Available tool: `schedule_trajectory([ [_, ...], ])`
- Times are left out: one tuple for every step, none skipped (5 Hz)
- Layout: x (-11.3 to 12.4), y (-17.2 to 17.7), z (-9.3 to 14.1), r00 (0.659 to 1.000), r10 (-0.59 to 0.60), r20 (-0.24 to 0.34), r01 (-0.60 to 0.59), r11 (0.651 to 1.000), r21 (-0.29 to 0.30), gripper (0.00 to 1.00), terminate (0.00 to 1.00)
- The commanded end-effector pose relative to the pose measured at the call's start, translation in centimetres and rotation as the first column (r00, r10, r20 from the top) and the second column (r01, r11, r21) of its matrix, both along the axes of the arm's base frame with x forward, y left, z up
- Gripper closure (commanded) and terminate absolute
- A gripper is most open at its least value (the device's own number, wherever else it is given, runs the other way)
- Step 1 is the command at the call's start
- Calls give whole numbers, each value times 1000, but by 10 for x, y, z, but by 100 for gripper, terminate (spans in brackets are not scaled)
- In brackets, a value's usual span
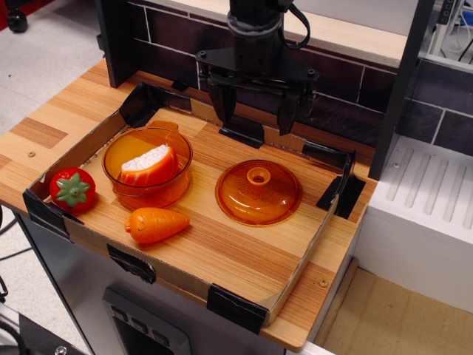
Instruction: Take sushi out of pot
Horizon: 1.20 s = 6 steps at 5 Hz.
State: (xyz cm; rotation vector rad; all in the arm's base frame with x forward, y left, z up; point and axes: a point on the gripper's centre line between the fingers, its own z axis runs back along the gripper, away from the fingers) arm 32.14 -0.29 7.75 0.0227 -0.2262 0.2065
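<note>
The sushi [150, 166], glossy orange with a white ridged rice side, lies inside the see-through orange pot [122, 150] at the left of the wooden board. My gripper [255, 118] hangs at the back of the board, above and to the right of the pot and well apart from it. Its two black fingers [225, 107] stand apart, open and empty.
The domed orange lid [258, 191] with a knob rests right of the pot. An orange carrot [156, 224] lies in front of the pot, a red strawberry [72, 188] to its left. A low cardboard rim [299, 259] with black tape corners borders the board. A dark brick wall [347, 81] stands behind.
</note>
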Motion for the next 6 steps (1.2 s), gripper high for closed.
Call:
schedule_trajectory([
  [0, 0, 0, 1000, 0, 0, 0, 1000, 0, 0, 0],
  [-15, 12, 25, 996, -62, 68, 61, 998, 12, 0, 0],
  [-32, 37, 47, 991, -117, 62, 116, 993, 30, 0, 0],
  [-38, 62, 50, 983, -180, -44, 183, 979, 86, 0, 0],
  [-37, 84, 38, 937, -323, -135, 331, 943, 44, 0, 0],
  [-34, 98, 25, 883, -424, -201, 434, 901, 5, 0, 0],
])
